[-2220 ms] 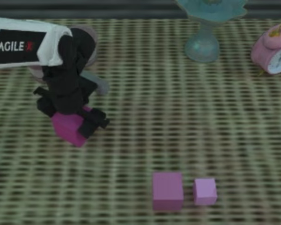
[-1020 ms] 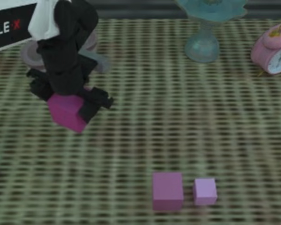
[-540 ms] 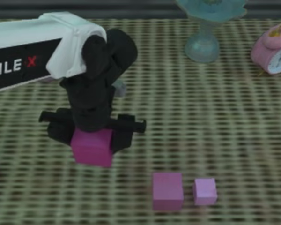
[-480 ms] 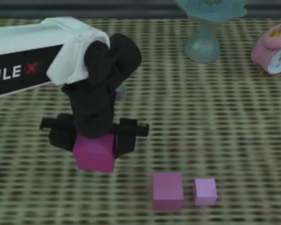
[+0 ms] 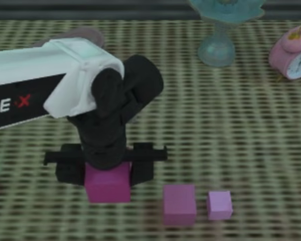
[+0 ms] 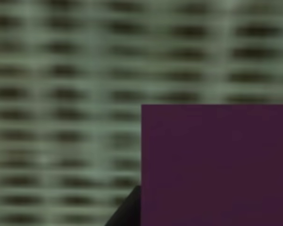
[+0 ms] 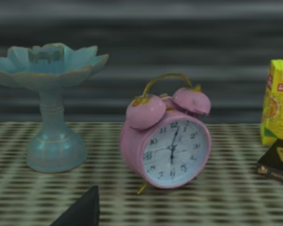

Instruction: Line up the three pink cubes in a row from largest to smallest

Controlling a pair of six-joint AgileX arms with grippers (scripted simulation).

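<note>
My left gripper (image 5: pixel 106 175) is shut on the large deep magenta cube (image 5: pixel 108 185), with its black fingers (image 5: pixel 142 170) on the cube's left and right sides. The cube is just left of the medium pink cube (image 5: pixel 179 204), with a gap between them. The small pale lilac-pink cube (image 5: pixel 219 205) sits right of the medium one, and both rest on the woven mat. In the left wrist view the magenta cube (image 6: pixel 217 165) fills the lower right of the picture beside one dark finger (image 6: pixel 129 209). I cannot tell whether it touches the mat. My right arm is outside the top view; one fingertip (image 7: pixel 82 209) shows.
A pale blue pedestal dish (image 5: pixel 220 30) stands at the back. A pink alarm clock (image 5: pixel 292 52) is at the back right. The right wrist view shows a yellow juice carton (image 7: pixel 277 108) and a black box (image 7: pixel 277 165). A pinkish tub (image 5: pixel 75 35) peeks out behind my left arm.
My left arm has carried the large magenta cube from the mat's left side forward and right, and turned it square. It now hangs close to the medium cube. The other two cubes have not moved.
</note>
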